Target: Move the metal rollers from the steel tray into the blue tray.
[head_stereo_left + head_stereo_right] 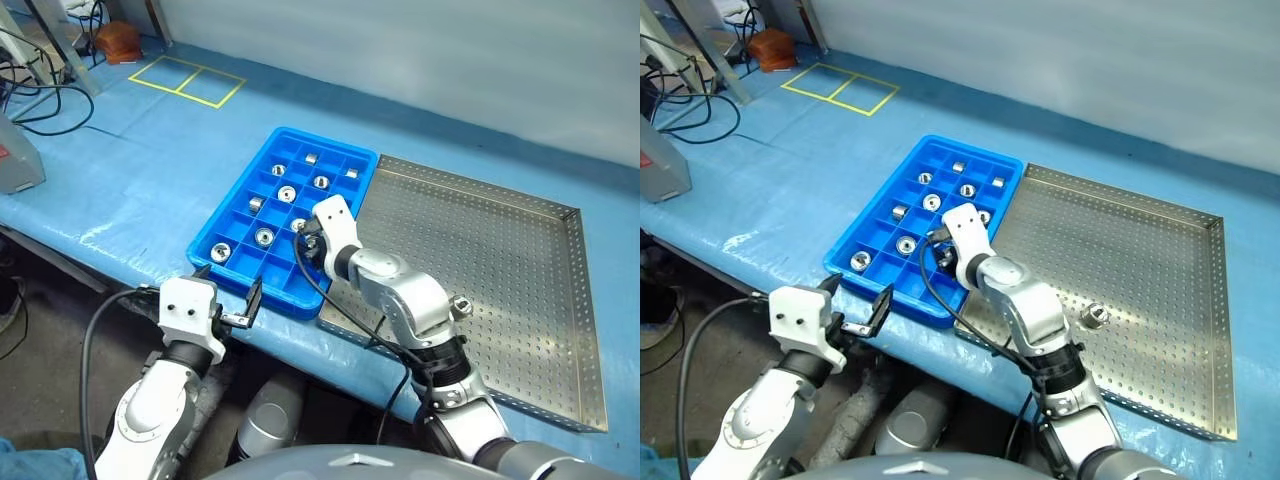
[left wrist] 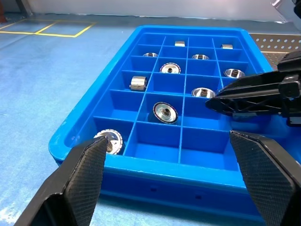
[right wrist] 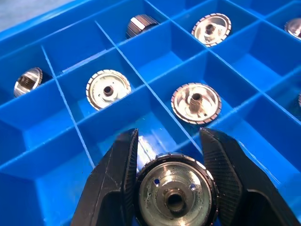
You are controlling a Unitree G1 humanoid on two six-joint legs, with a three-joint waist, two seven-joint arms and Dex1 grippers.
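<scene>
Holding one of the metal rollers [image 3: 175,192] pinched in our right gripper [image 3: 171,181] low over an empty compartment of the blue tray [image 1: 225,216], left gripper [image 2: 174,174] spread wide nearby, we judged it might tip against a divider if released off-centre, while one roller [image 1: 1096,315] lay on the steel tray [image 1: 1160,260].

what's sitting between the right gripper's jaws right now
A metal roller, flanked closely by both jaws of the right gripper over a blue tray compartment, in the right wrist view.
</scene>
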